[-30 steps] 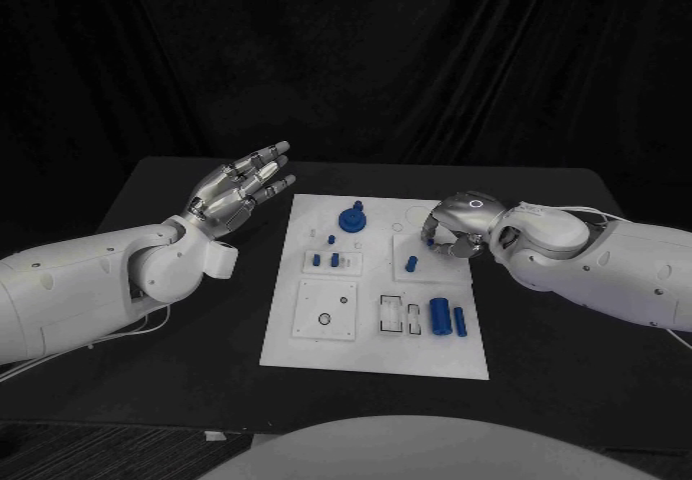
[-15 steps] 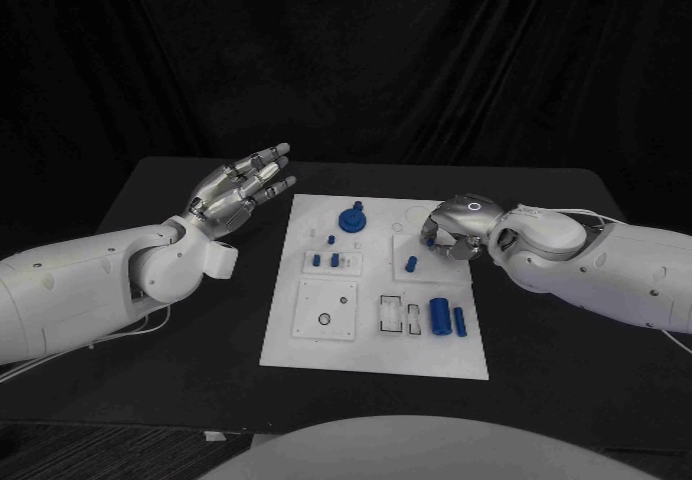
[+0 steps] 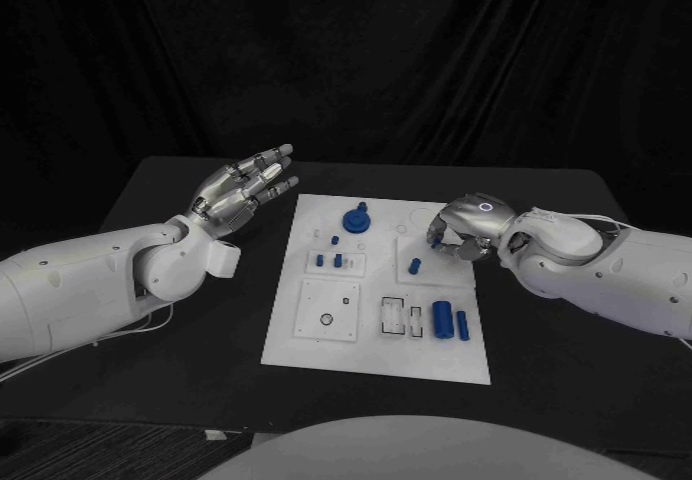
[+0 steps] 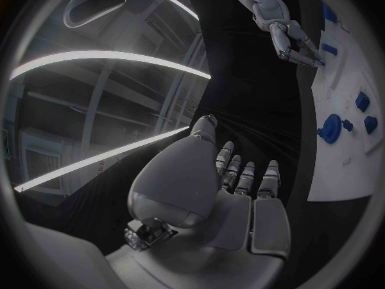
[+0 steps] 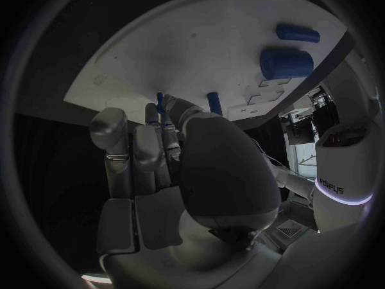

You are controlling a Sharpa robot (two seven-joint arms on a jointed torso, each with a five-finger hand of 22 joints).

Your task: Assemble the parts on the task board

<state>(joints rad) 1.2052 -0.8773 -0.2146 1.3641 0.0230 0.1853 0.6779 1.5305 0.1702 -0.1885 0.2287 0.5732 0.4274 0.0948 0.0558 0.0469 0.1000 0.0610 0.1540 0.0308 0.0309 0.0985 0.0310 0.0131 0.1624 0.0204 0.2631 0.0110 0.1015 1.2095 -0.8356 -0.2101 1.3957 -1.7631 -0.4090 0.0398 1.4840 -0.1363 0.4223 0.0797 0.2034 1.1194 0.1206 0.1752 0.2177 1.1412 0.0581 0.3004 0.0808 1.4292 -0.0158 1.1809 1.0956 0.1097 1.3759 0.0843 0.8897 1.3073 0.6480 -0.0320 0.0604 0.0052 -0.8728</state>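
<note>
The white task board point(image 3: 378, 345) lies mid-table. On it are a blue knob point(image 3: 353, 217), two short pegs point(image 3: 329, 260), a lone peg point(image 3: 414, 266), a thick cylinder point(image 3: 440, 318) and a thin one point(image 3: 462, 322). My right hand point(image 3: 464, 228) hovers low over the board's far right corner, fingers curled down, pinching what looks like a small blue peg point(image 5: 161, 103) at its fingertips. The right wrist view also has the thick cylinder point(image 5: 285, 63) and the thin one point(image 5: 297, 33). My left hand point(image 3: 245, 185) is raised off the board's left side, fingers apart, holding nothing.
Black table point(image 3: 173, 340) surrounds the board, with bare room to its left and near side. Black curtains hang behind. In the left wrist view the board point(image 4: 345, 167) and my right hand point(image 4: 292, 42) lie beyond my left hand point(image 4: 233, 192).
My right hand has shifted a little toward the board's right edge, fingers still curled. The left hand has stayed where it was.
</note>
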